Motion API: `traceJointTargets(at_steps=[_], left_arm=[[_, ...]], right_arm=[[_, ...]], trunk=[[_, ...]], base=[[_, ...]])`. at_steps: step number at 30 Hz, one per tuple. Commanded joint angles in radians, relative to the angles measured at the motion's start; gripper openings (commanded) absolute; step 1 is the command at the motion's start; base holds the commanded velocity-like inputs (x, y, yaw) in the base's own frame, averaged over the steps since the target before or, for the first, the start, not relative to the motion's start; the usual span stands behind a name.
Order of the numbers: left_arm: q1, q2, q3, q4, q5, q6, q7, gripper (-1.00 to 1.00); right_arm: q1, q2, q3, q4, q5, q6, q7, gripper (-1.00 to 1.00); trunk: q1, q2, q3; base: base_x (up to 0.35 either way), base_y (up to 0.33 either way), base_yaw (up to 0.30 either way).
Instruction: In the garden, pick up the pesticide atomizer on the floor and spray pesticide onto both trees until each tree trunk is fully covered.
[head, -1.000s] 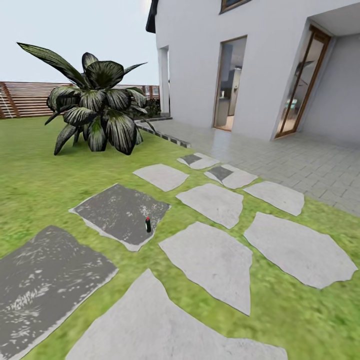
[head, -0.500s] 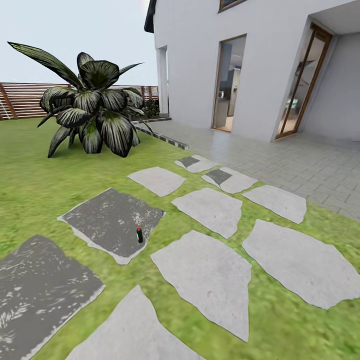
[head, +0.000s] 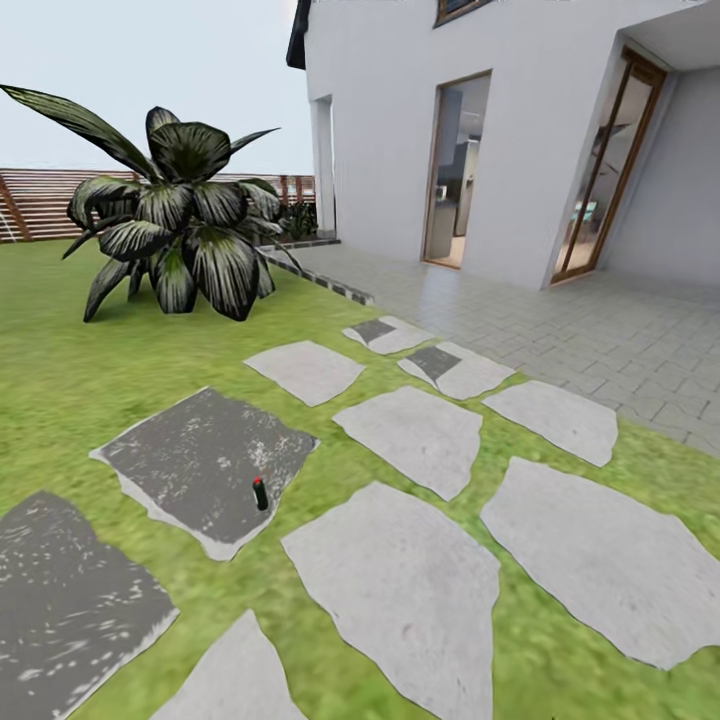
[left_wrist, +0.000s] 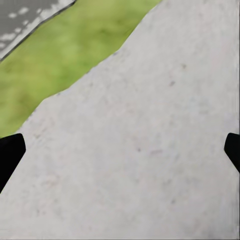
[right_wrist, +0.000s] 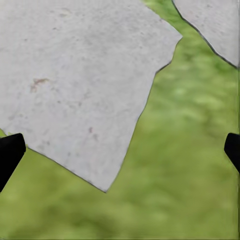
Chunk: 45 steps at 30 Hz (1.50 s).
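Where the lawn (head: 90, 390) meets a scatter of flat paving slabs, the pesticide atomizer (head: 260, 493) stands upright on the dark grey slab (head: 200, 465), close to that slab's near right edge. It is a small, slim, dark bottle with a red cap; finer detail is too small to make out. To its left and further back, a broad-leaved dark plant (head: 175, 235) grows on the grass before a brown slatted fence (head: 40, 200). To its right lie pale grey slabs (head: 400, 580), then a paved patio (head: 600, 330) and the white house (head: 500, 130) with its glazed doors.

In the left wrist view, the left gripper (left_wrist: 120, 150) points down over a pale slab (left_wrist: 150, 150), its jaws spread wide with only the black tips at the frame's two edges and nothing between them. In the right wrist view, the right gripper (right_wrist: 120, 152) hangs likewise over grass (right_wrist: 190, 175) and a pale slab corner (right_wrist: 75, 85), jaws wide and empty.
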Motion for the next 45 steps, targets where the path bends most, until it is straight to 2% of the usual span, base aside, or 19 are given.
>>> traceJointTargets(at_steps=[1, 23, 45], left_arm=[[0.0, 0.0, -0.001, 0.0, 0.01, -0.004, -0.001, 1.0], [0.0, 0.0, -0.001, 0.0, 0.01, -0.004, -0.001, 1.0], [0.0, 0.0, -0.001, -0.005, 0.01, -0.004, -0.001, 1.0]], right_arm=[[-0.001, 0.0, 0.0, 0.001, 0.0, -0.003, 0.001, 1.0], [-0.001, -0.011, -0.006, -0.004, -0.001, -0.003, 0.004, 1.0], [-0.001, -0.01, -0.005, 0.002, 0.0, -0.003, 0.002, 1.0]], trunk=[[0.0, 0.0, -0.001], [0.0, 0.0, -0.001], [0.0, 0.0, -0.001]], base=[[0.301, -0.152, 0.0], [0.302, -0.152, 0.0], [0.301, -0.153, 0.0]])
